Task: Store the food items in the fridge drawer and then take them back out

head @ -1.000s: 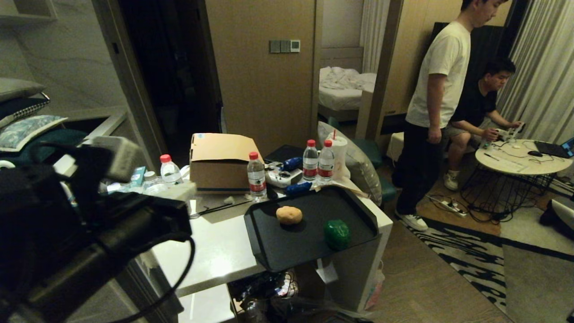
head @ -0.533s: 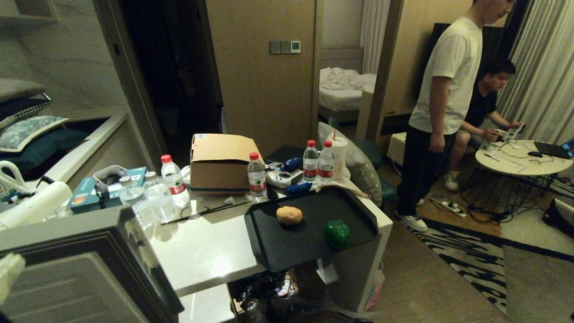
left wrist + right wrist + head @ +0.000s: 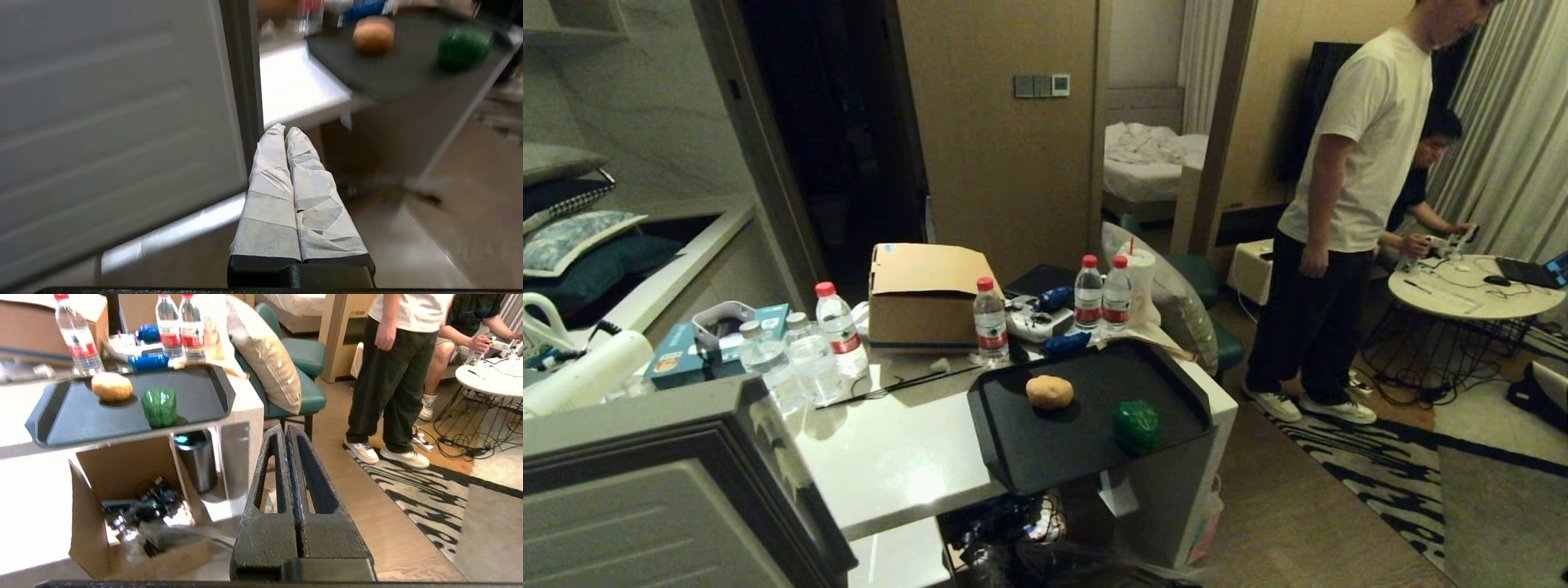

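In the head view neither arm appears. A black plastic tray point(image 3: 1086, 425) lies in the middle of the frame, on the white glossy worktop point(image 3: 890, 457), and carries both food items: the orange-tan lumpy piece like bread point(image 3: 1049, 391) and, to the right of it and nearer the tray's front edge, the glossy dark-green rounded piece point(image 3: 1136, 425). They lie apart.

The grey fridge panel point(image 3: 662, 498) fills the lower left corner of that view. The transparent fridge drawer shows in no view.

The left wrist view shows the left end effector point(image 3: 284, 130), its two white-wrapped fingers point(image 3: 267, 179) pressed together and empty, beside the edge of the grey panel.

Only the right wrist view shows the right end effector point(image 3: 281, 430), closed and empty, above the wooden floor point(image 3: 367, 506). It also shows an open cardboard box point(image 3: 122, 522) under the worktop.

A standing person in a white shirt point(image 3: 1372, 139) is at the upper right of the head view.
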